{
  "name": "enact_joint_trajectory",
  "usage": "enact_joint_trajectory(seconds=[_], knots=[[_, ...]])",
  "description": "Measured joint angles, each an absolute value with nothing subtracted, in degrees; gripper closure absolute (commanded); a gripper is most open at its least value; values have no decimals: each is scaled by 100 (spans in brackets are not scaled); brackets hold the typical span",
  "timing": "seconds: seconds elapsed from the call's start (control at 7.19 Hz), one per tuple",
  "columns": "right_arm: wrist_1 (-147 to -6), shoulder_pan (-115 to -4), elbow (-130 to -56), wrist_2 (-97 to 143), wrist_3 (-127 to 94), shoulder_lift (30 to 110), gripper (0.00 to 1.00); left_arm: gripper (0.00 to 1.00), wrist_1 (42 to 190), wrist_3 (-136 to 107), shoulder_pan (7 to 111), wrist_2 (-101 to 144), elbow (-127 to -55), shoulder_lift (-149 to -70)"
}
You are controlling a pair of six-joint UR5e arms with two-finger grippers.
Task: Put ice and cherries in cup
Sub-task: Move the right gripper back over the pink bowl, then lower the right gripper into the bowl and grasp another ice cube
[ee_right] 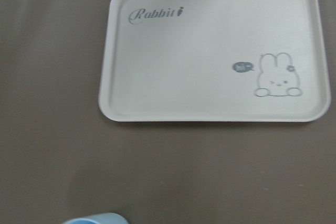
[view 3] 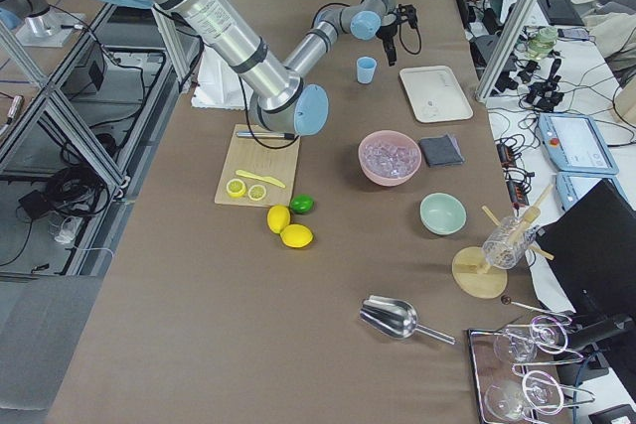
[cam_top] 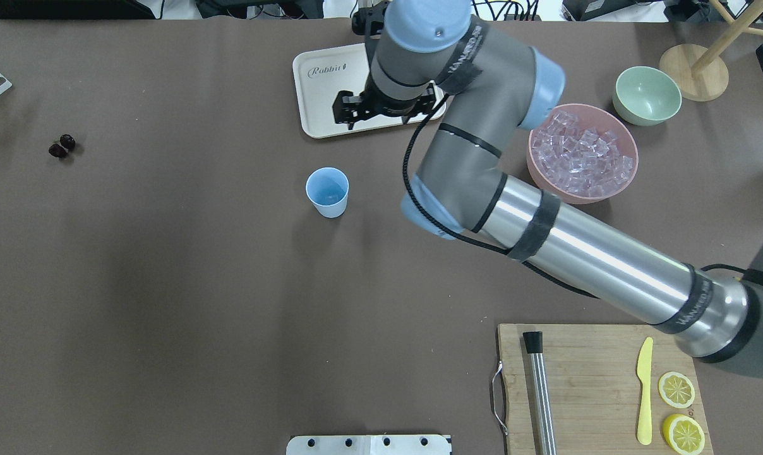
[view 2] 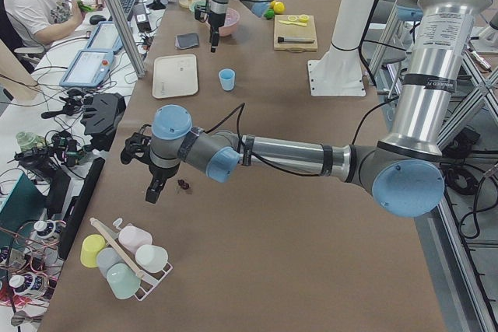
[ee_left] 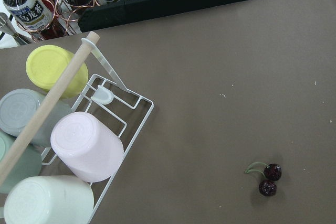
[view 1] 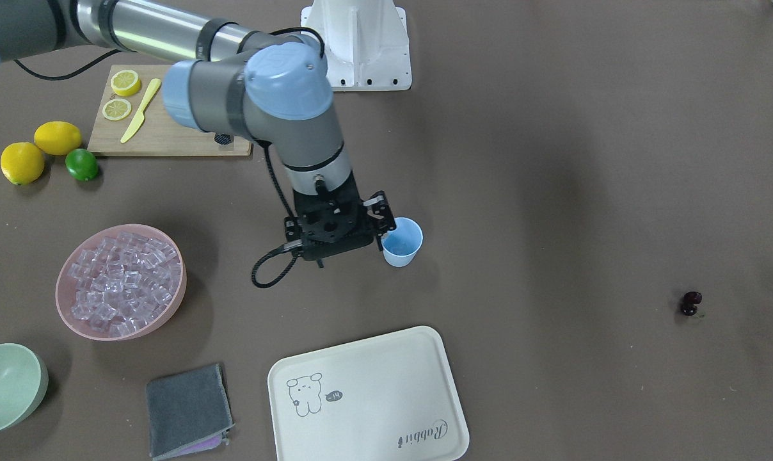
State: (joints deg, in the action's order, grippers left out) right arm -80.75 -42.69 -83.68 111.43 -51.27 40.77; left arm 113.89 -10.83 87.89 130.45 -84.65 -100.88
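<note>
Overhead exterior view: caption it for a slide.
Right arm's tool hangs raised near the blue cup; ice fills the pink bowl, cherries lie far left.

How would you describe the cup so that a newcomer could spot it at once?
Find the cream rectangular plastic tray with the rabbit drawing; between it and the robot stands a small light-blue tapered plastic cup. Unlike the pink plastic bowl of clear ice cubes and the pale green bowl, it is blue and narrow.
</note>
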Motion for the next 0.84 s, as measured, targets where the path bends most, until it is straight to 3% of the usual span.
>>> enact_joint_trajectory(seconds=[0.42,0.84], knots=[[-8109,-5253,-9586,12115,-3795,6095,2,3,11414,-1065,8789,13054,-8503,-10079],[-7707,-5368,-9336,12235,-4254,6667,2,3,11417,-1069,8789,13060,-8553,-10073]])
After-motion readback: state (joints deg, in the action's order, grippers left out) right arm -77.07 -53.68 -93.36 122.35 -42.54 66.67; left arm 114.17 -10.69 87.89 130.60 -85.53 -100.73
